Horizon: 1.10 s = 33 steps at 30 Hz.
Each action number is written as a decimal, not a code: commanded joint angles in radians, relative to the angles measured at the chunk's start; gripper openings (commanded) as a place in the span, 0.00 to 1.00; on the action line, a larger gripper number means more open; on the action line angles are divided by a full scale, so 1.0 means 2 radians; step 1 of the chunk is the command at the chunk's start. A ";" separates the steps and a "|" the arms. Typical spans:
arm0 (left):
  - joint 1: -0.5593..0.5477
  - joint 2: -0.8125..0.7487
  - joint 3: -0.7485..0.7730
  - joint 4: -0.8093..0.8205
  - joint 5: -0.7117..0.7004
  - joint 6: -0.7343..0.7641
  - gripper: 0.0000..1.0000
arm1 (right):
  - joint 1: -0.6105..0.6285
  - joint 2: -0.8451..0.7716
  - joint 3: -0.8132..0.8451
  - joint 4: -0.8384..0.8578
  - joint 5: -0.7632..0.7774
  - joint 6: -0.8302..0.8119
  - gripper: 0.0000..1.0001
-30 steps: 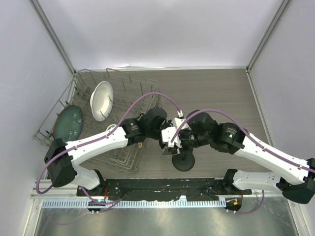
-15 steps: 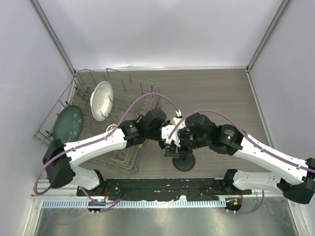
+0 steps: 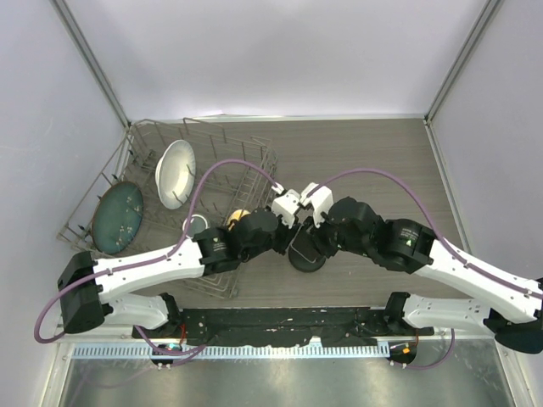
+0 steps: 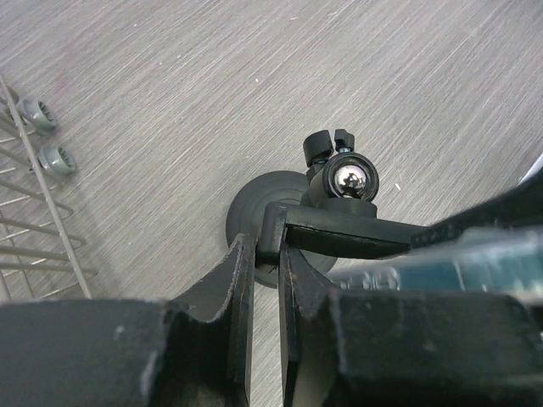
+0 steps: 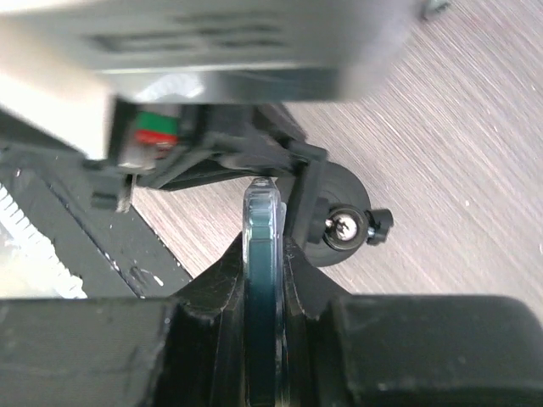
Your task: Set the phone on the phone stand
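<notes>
The phone stand [image 4: 250, 203] has a round black base on the wood table, a shiny ball joint [image 4: 348, 180] and a flat bracket. My left gripper [image 4: 265, 248] is shut on the end of that bracket. My right gripper [image 5: 263, 248] is shut on the phone [image 5: 261, 222], seen edge-on in a clear bluish case, just left of the stand [image 5: 339, 197]. The phone's edge also shows at the right of the left wrist view [image 4: 475, 254]. In the top view both grippers [image 3: 284, 240] [image 3: 309, 244] meet over the stand's base [image 3: 304, 259] and hide the phone.
A wire dish rack [image 3: 216, 271] stands at the left with a white bowl [image 3: 176, 172], a green plate [image 3: 117, 212] and a small yellow object [image 3: 240, 216]. Its grey feet [image 4: 38, 114] lie left of the stand. Grey walls enclose the table.
Both wrists have moved away from the near edge and turned. The stand's base sits farther from the near edge than before. The left gripper has risen a little.
</notes>
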 commanded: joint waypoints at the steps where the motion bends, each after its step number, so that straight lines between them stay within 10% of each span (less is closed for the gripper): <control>1: 0.026 -0.022 0.005 0.021 -0.211 -0.044 0.00 | 0.024 -0.012 0.036 -0.160 0.138 0.136 0.00; 13: -0.009 -0.002 0.056 -0.071 -0.284 -0.081 0.00 | 0.097 0.122 0.092 -0.318 0.345 0.328 0.00; 33: -0.045 -0.035 0.041 -0.153 -0.256 -0.186 0.00 | 0.089 0.114 0.014 -0.187 0.282 0.285 0.00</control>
